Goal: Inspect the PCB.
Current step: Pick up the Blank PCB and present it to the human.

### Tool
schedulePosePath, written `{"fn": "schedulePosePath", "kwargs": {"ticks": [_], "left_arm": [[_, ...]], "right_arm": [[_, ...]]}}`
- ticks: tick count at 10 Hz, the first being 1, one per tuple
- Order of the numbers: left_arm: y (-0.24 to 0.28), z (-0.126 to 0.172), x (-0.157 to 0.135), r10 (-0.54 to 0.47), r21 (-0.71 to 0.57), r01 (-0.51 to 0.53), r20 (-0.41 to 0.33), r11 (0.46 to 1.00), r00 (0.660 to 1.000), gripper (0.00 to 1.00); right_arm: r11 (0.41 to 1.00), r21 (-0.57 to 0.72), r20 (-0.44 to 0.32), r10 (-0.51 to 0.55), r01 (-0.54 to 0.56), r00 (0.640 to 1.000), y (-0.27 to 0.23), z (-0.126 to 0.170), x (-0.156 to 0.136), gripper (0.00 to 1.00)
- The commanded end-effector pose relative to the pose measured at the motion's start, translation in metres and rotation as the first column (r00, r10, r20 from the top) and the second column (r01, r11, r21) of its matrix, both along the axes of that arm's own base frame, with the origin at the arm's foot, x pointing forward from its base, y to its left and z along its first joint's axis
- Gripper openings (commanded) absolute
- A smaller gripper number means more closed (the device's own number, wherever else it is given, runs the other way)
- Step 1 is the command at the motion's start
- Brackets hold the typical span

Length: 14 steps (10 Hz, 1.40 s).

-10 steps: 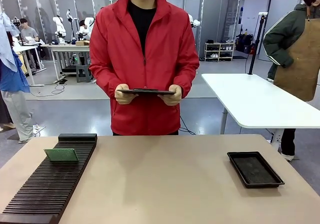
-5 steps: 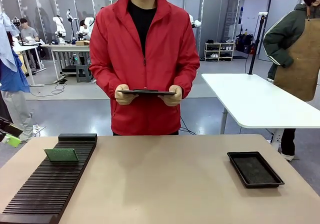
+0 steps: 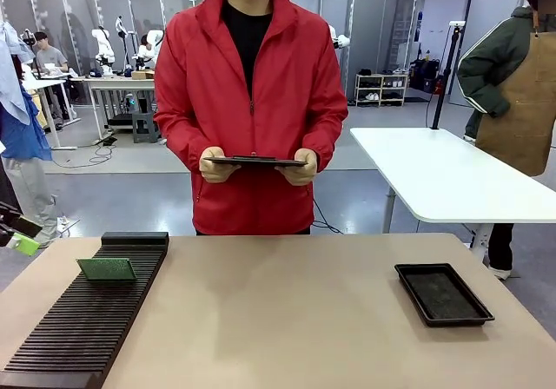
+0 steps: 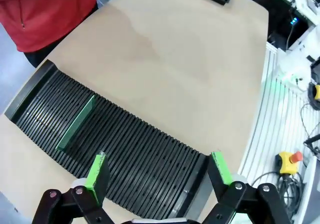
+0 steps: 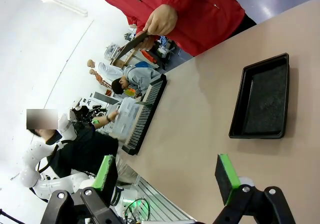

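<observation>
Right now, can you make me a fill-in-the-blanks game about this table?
The PCB standing in the slotted rack is coloured ____.
The person holding the dark tablet wears a ____ jacket.
The shallow tray is coloured ____.
The left end effector, above the rack, is ____.
Missing words: green, red, black, open.

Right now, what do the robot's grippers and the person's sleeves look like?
Both the left gripper and the right gripper are black, with jointed linkages and two fingers faced with bright green pads. The person wears a red zip jacket with long sleeves over a black top.
</observation>
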<state>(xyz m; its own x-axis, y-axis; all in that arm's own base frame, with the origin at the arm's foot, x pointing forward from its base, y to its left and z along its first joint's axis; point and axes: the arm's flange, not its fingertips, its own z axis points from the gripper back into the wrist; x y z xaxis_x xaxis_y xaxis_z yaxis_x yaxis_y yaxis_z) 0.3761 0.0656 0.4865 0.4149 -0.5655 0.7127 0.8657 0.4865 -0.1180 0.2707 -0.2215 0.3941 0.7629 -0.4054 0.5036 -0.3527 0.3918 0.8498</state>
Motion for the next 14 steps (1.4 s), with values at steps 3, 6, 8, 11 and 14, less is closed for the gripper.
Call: {"fn": "schedulePosePath", "kwargs": {"ticks": [3,6,8,11,14], "left_arm": [[-0.014,0.004,0.028,-0.156,0.383,0.15,-0.016,0.911,0.988,1.0],[-0.027,-0.002,0.054,-0.222,0.529,0.197,-0.018,0.826,0.975,1.0],[-0.042,-0.008,0.069,-0.267,0.627,0.182,0.042,0.757,0.963,1.0],[-0.056,-0.017,0.085,-0.311,0.667,0.208,0.037,0.715,0.95,1.0],[-0.066,-0.039,0.101,-0.355,0.699,0.234,0.03,0.676,0.934,1.0]], "right_arm": [[1.0,0.006,0.01,0.003,-0.003,1.0,-0.001,0.0,-0.001,1.0],[1.0,0.006,0.01,0.003,-0.003,1.0,-0.001,0.0,-0.001,1.0],[1.0,0.006,0.01,0.003,-0.003,1.0,-0.001,0.0,-0.001,1.0],[1.0,0.006,0.01,0.003,-0.003,1.0,-0.001,0.0,-0.001,1.0],[1.0,0.006,0.01,0.003,-0.003,1.0,-0.001,0.0,-0.001,1.0]]}}
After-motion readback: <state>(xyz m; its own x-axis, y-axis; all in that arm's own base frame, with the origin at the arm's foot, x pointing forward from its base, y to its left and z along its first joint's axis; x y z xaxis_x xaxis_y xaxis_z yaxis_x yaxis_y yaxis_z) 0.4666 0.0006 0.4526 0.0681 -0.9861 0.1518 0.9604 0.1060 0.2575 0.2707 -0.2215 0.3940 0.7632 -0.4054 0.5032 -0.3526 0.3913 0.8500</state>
